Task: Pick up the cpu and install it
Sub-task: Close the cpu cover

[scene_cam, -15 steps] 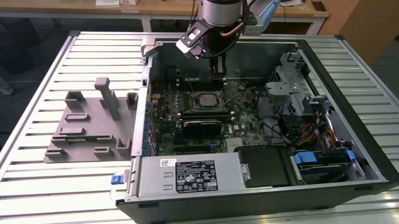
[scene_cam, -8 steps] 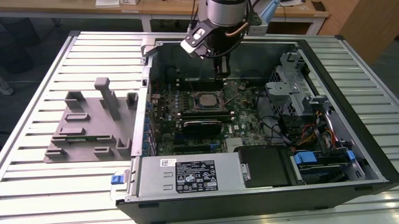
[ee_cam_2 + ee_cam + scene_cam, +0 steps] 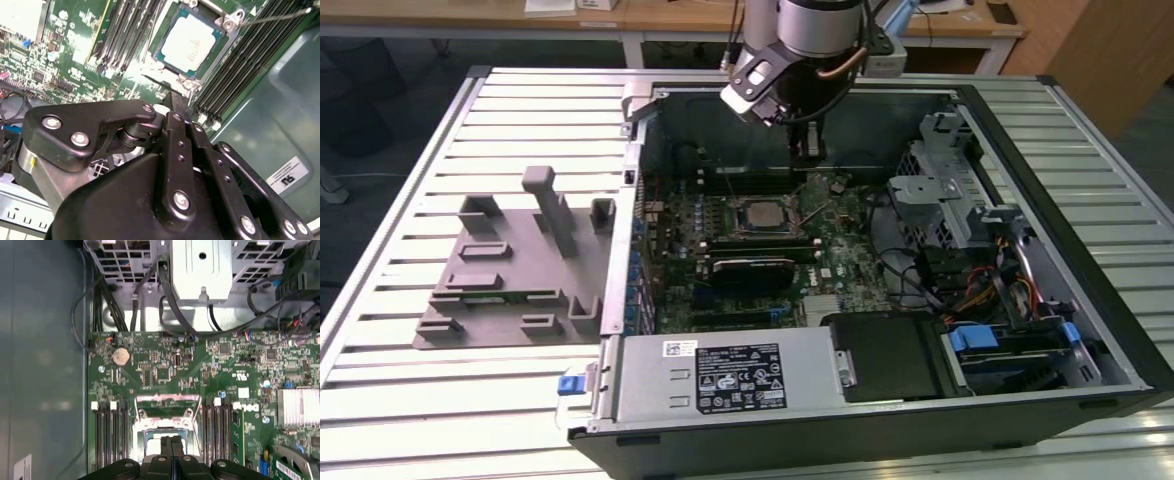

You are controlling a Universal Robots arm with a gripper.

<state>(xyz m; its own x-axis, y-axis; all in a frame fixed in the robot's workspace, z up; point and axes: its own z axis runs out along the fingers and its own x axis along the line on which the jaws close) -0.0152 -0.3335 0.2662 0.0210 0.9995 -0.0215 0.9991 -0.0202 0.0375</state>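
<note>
The cpu (image 3: 758,214) is a small silver-grey square lying flat in the socket in the middle of the green motherboard (image 3: 834,262), inside the open computer case. In the second wrist view the cpu (image 3: 192,42) lies in its socket frame, a short way beyond the black fingertips. My gripper (image 3: 807,153) hangs above the board, just past the socket toward the case's far wall. Its two black fingers are pressed together with nothing between them, seen in both wrist views: gripper (image 3: 176,98), gripper (image 3: 172,440).
Dark memory slots (image 3: 109,432) flank the socket on both sides. A drive cage (image 3: 947,195) and cable bundle sit at the exterior view's right, the power supply (image 3: 720,375) at the near end. A grey plastic fixture (image 3: 507,275) lies on the slatted table at the exterior view's left.
</note>
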